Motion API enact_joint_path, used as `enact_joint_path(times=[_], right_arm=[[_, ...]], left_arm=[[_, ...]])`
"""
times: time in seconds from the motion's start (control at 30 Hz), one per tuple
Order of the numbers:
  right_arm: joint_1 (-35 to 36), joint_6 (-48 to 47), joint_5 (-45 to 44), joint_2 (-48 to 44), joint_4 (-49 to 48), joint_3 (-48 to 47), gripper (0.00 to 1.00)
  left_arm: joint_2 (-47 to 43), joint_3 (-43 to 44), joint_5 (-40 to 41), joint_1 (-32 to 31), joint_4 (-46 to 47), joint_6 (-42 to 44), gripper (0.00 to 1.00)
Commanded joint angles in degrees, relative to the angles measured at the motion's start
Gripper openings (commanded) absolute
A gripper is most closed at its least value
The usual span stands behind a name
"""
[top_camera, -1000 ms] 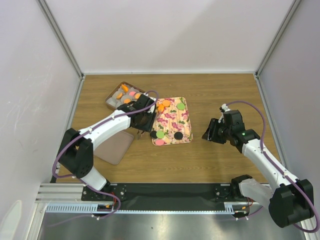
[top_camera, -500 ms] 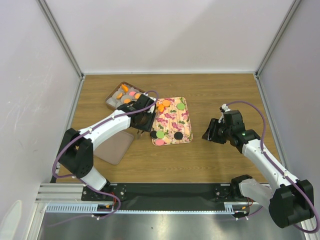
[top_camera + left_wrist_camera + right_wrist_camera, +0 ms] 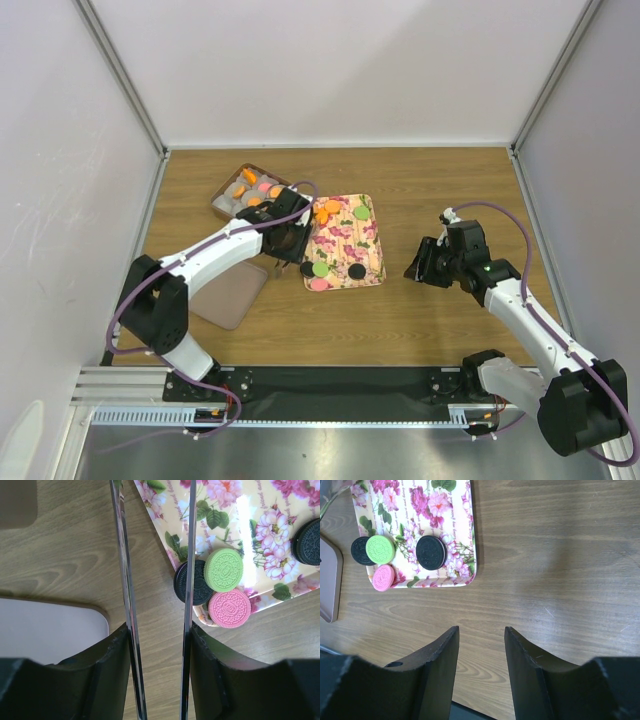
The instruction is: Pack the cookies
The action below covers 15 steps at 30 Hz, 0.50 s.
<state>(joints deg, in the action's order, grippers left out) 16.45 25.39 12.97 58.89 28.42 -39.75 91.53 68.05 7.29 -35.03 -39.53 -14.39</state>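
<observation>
Left gripper (image 3: pixel 152 500) hangs over the tray's left edge, blades parted to a middling gap. We see table, the tray's edge and a bit of the black cookie between them and nothing gripped. Right gripper (image 3: pixel 480 630) hovers above wood at the centre right of the overhead view, well apart from the tray, jaws spread and empty.

- **Cookies:** a cluster sits at the lower left corner of the floral tray (image 3: pixel 235 510). The black cookie (image 3: pixel 200 596) is partly hidden behind the right blade, the green cookie (image 3: pixel 225 570) seems to lap over it, and the pink cookie (image 3: pixel 230 608) touches both. Orange ones (image 3: pixel 325 210) lie at the tray's upper left, and more already sit in the box (image 3: pixel 222 196).
- **Lid:** the lid (image 3: pixel 50 630) lies at the lower left of the wrist frame.

We judge the step to be picking from that cluster.

- Shift toward the tray until one disc is centred between the blades.
- We would take the green one first, since it rides on top. Squeezing the black one underneath risks flipping its neighbours.
- Come down straight and stay clear of the tray rim.
- Close gently on the disc's edges.
</observation>
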Motion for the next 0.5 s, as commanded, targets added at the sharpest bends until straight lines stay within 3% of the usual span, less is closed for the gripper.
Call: enact_joint_path(times=[0.0,0.47], right_arm=[[0.08,-0.60,0.39,-1.33,-1.62,0.11,0.47],[-0.01,-0.51,0.47,-1.24,-1.71,0.02,0.48]], left_arm=[[0.49,2.52,-0.96,-0.39,0.77,1.03,0.50],[1.02,2.61,-2.02,-1.18,0.15,1.65,0.49]])
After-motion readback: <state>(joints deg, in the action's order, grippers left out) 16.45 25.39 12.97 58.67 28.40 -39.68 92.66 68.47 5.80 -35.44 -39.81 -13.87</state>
